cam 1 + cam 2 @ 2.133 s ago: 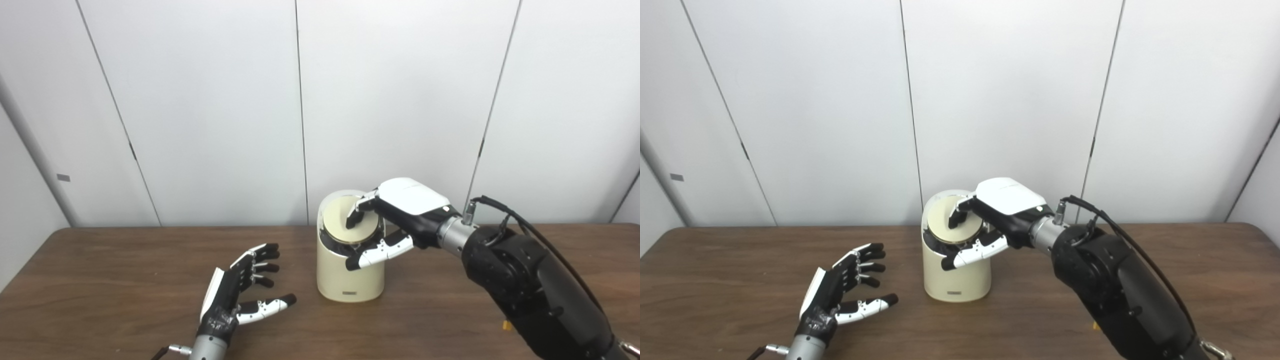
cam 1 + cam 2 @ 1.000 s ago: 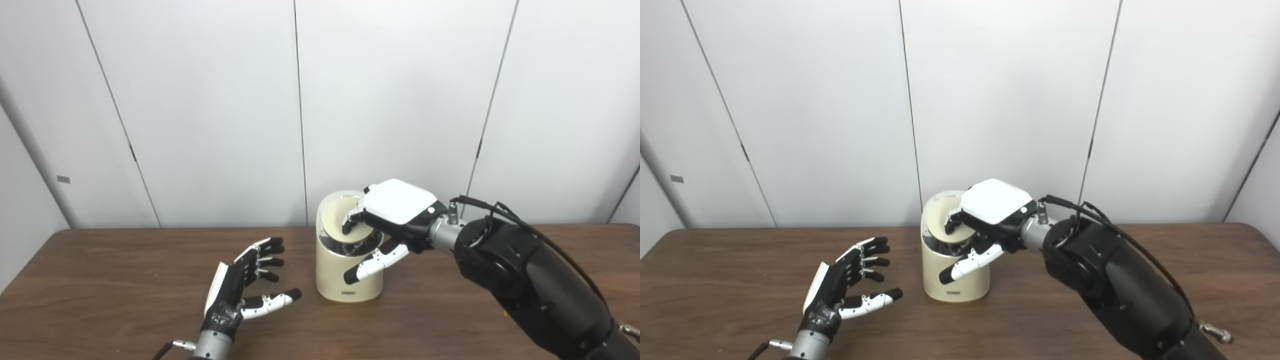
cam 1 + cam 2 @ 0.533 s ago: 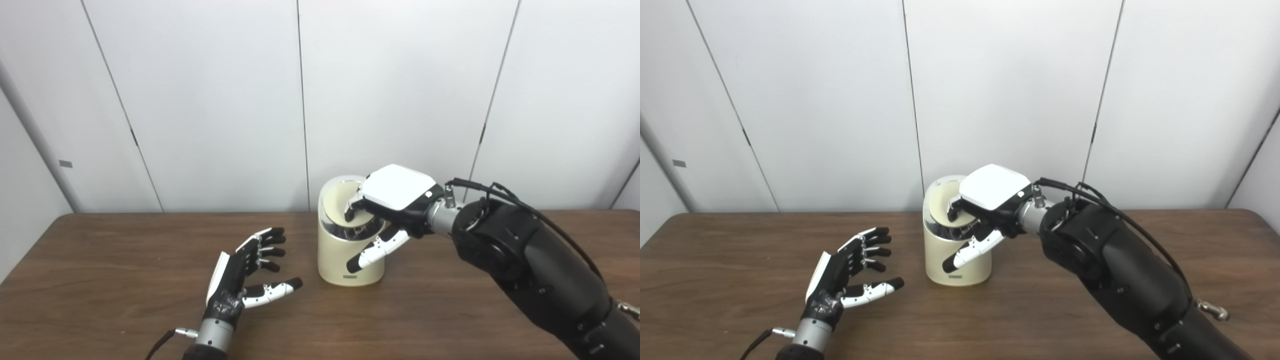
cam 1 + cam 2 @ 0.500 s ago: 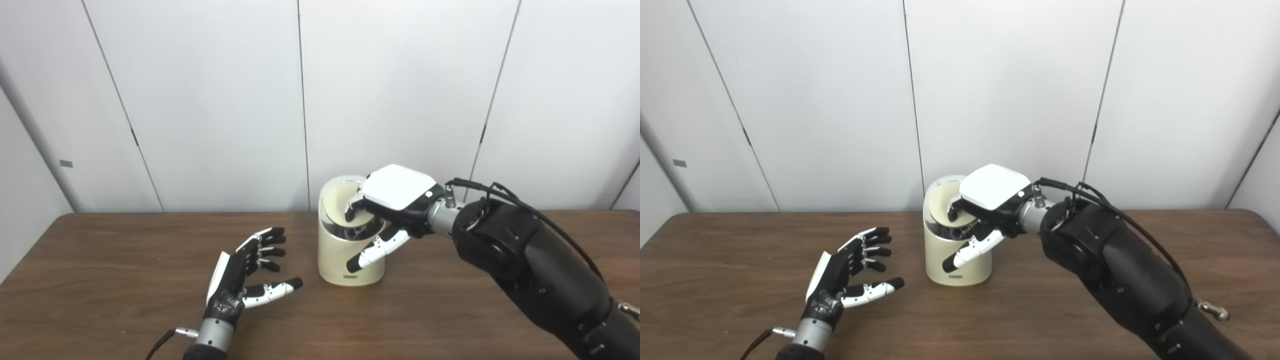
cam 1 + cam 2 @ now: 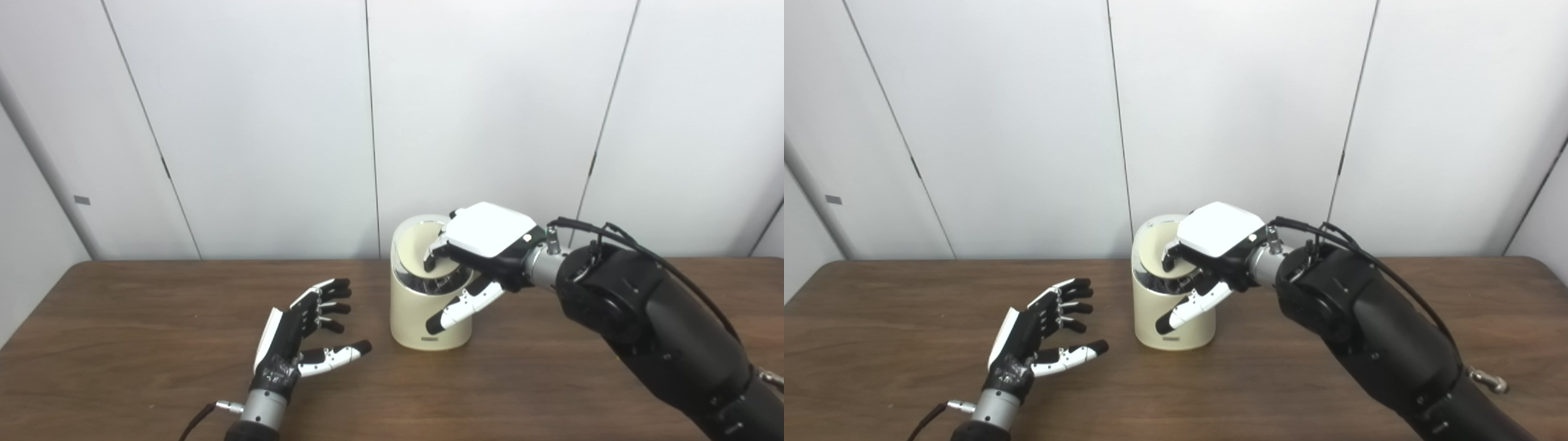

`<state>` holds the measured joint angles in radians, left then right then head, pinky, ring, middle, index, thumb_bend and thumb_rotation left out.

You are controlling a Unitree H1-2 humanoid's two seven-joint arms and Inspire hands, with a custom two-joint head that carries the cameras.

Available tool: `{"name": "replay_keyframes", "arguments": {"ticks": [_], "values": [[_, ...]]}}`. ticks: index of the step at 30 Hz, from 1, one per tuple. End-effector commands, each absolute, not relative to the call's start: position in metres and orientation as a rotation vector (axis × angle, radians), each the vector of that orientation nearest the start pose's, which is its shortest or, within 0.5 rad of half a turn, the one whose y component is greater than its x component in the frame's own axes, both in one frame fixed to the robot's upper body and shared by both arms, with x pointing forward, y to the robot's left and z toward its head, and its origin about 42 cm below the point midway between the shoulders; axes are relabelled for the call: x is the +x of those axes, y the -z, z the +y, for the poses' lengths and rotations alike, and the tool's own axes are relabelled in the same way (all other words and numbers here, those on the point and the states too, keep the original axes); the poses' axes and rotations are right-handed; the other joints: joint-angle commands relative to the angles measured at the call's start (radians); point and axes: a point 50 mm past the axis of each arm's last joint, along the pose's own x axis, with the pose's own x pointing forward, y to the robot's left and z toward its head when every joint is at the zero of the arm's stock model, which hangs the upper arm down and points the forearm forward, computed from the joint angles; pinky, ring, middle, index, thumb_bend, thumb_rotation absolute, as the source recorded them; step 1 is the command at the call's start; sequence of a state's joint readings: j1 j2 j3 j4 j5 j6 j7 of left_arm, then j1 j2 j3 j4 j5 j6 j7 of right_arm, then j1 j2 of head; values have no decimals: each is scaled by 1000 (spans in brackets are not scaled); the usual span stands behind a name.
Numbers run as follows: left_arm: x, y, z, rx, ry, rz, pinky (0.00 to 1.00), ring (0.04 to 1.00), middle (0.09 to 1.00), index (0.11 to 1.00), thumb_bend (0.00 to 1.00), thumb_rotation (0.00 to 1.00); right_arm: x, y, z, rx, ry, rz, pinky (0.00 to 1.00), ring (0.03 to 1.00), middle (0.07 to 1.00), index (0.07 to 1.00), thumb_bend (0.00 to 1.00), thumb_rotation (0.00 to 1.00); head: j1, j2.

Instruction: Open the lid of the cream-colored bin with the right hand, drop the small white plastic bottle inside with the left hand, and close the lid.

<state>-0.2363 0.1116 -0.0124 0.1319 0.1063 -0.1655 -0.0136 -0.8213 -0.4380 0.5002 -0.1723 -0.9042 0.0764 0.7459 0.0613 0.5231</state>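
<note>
The cream-coloured cylindrical bin [image 5: 429, 312] stands upright on the brown wooden table [image 5: 122, 361], near the middle of its far edge. Its round cream lid [image 5: 415, 252] is tilted into the opening. The right hand [image 5: 484, 251] rests on top, fingers curled onto the lid, thumb extended down the front wall; no firm grasp is evident. The left hand [image 5: 300, 340] rests left of the bin, apart from it, fingers spread, holding nothing. The bottle is not visible.

Bin [image 5: 422, 318] mouth: blocked by right robot hand [image 5: 474, 257] and tilted lid [image 5: 416, 254], seemingly. Bare tabletop [image 5: 153, 343] around left robot hand [image 5: 300, 343]: passable.
</note>
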Motion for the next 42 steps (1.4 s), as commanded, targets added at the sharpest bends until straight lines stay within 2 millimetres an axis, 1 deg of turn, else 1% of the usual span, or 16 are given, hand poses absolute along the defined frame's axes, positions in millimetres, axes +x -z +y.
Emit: {"name": "replay_keyframes", "arguments": {"ticks": [1,3,7,9,13,17,21,22,28,32,34,42], "values": [[369,-168,222,215,79,-347,574,709,781,799,751,13,415,-328,-155,-1693,-673,-377,929,862,761,733,784,888,0,0],[369,-169,223,220,78,-347,570,709,781,799,751,16,415,-335,-157,-1660,-624,-424,932,856,750,732,752,852,1,-1],[370,-169,223,224,79,-349,573,707,779,800,746,15,415,-347,-160,-1623,-515,-483,936,855,748,740,718,829,1,-1],[370,-169,223,225,78,-350,574,707,780,801,744,11,415,-351,-162,-1607,-461,-502,928,853,748,740,707,804,2,-4],[371,-169,224,221,80,-350,579,710,782,802,748,12,415,-355,-164,-1591,-388,-539,889,833,743,734,685,789,1,-4],[372,-169,224,220,82,-351,577,710,781,803,746,11,416,-353,-169,-1557,-344,-543,894,816,736,724,673,746,1,-5],[372,-170,224,228,81,-352,574,707,781,800,749,22,416,-349,-173,-1543,-331,-528,894,809,742,741,666,703,3,-5],[372,-170,225,228,82,-355,573,706,781,800,748,20,415,-348,-173,-1536,-328,-525,892,802,743,745,664,680,3,-5],[372,-170,226,230,88,-362,575,707,782,800,740,18,414,-341,-177,-1517,-310,-546,825,769,735,747,671,593,0,-3],[373,-171,226,229,86,-363,574,705,781,799,746,22,412,-341,-173,-1539,-320,-560,801,774,735,736,678,610,-2,-2],[373,-171,225,222,87,-361,573,705,783,799,746,18,412,-339,-171,-1532,-333,-570,778,773,727,722,686,598,-2,-2],[372,-170,224,225,86,-353,572,703,781,800,749,15,410,-334,-169,-1528,-364,-551,830,798,737,725,693,601,1,0]]}}
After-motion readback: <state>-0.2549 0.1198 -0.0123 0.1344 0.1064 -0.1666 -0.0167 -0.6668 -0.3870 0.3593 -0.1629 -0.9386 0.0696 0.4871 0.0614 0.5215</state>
